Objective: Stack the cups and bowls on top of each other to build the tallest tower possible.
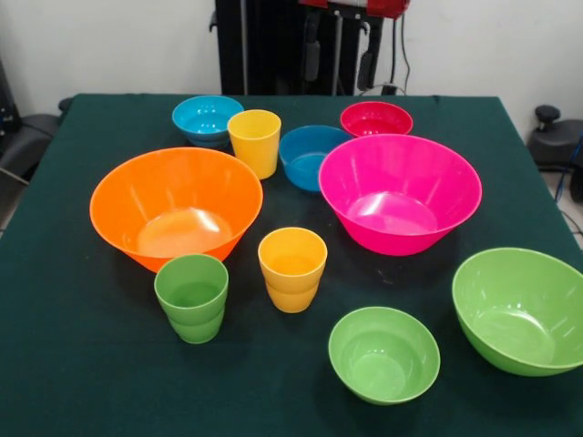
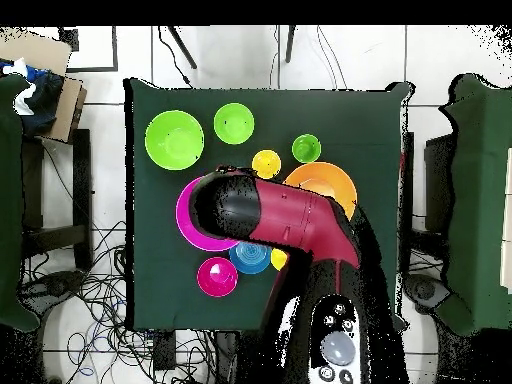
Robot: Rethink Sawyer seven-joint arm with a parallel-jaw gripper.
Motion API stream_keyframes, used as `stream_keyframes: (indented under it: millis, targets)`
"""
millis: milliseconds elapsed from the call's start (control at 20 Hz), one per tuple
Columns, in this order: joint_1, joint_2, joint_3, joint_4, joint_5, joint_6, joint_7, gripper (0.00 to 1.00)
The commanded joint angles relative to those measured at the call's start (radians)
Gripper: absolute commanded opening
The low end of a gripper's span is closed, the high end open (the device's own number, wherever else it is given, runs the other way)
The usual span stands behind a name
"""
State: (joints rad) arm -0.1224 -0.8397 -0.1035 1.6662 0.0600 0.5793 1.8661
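Note:
All lie apart on the green table, nothing stacked. The large orange bowl (image 1: 176, 205) is at left, the large hot pink bowl (image 1: 399, 191) at right, and the large lime green bowl (image 1: 524, 309) at near right. The small lime green bowl (image 1: 383, 353) is at the front. The light blue bowl (image 1: 208, 118), darker blue bowl (image 1: 312, 155) and red-pink bowl (image 1: 376, 119) are at the back. The green cup (image 1: 192, 297), orange-yellow cup (image 1: 292, 269) and yellow cup (image 1: 254, 142) stand upright. My arm (image 2: 270, 215) reaches over the pink bowl (image 2: 188, 230), high above it, and hides the gripper.
The black pedestal (image 1: 273, 45) stands behind the table's far edge. Other green-covered tables flank the table, with a cardboard box (image 2: 50, 90) and cables (image 2: 90, 300) on the floor beside it.

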Motion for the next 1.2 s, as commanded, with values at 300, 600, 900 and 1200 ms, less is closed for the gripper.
stream_keyframes:
  millis: [300,600,900,1200]
  targets:
    - [-0.042,0.039,0.132,0.017,-0.094,-0.002,-0.074,1.00]
    - [-0.044,0.061,0.136,-0.001,-0.124,-0.052,-0.046,1.00]
    - [-0.042,0.093,0.138,-0.044,-0.144,-0.077,-0.027,1.00]
    - [-0.029,0.117,0.128,-0.084,-0.162,-0.090,-0.001,1.00]
